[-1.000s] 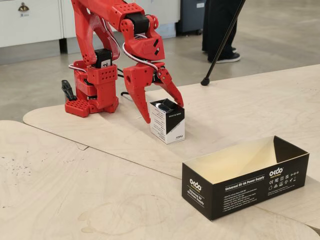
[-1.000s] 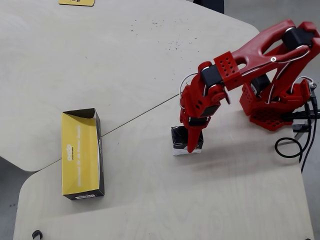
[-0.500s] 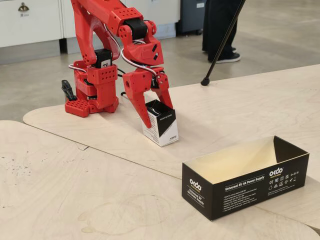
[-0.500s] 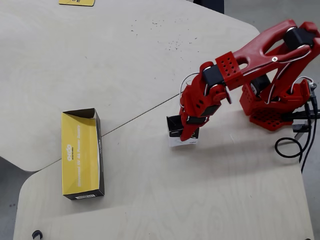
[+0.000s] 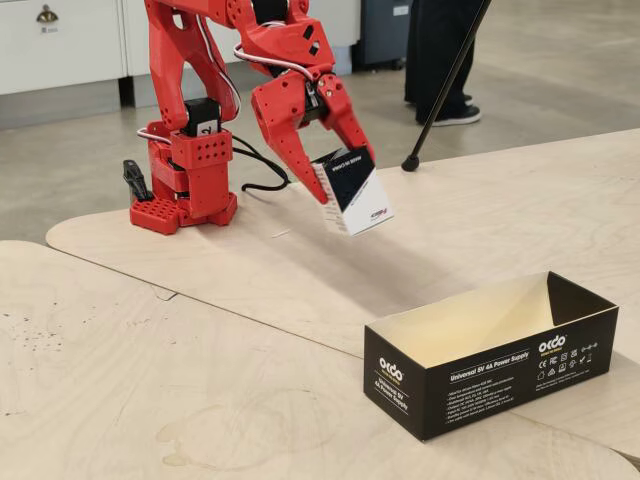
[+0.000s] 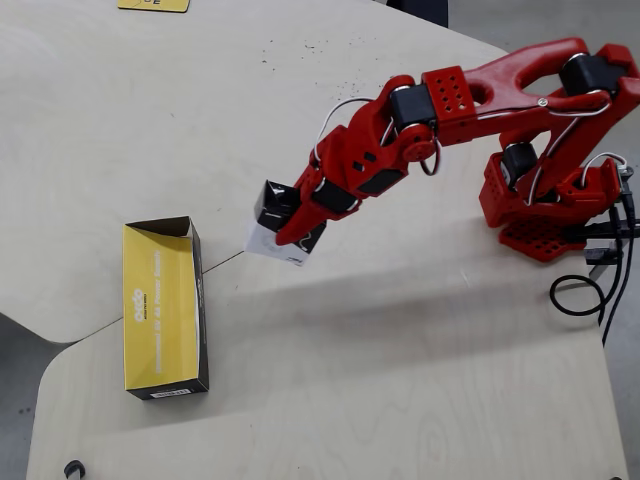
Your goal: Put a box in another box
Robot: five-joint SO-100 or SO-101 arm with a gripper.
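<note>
Carry step under way: the red two-finger gripper clamps the small glossy black-and-white carton, seemingly airborne mid-table, and next must reach the long black cardboard tray at the table's near edge.

Long black box, fixed view: white print on long side reads "Universal 5V 4A Power Supply"; fine bullet lines below it too small to read. Logo at right end of same side looks like "okdo", w/ a row of small cert. symbols beside and under it, not legible. Short end panel repeats the logo plus a smaller version of the title text, barely readable.

Overhead view: same box, a small logo printed on the inside floor, unreadable.

Small carton in the red arm's jaws: small white print on black face and a red mark on white face, both too blurred to read.

Servo on the arm base: white sticker w/ a digit, prob. "2".
</note>
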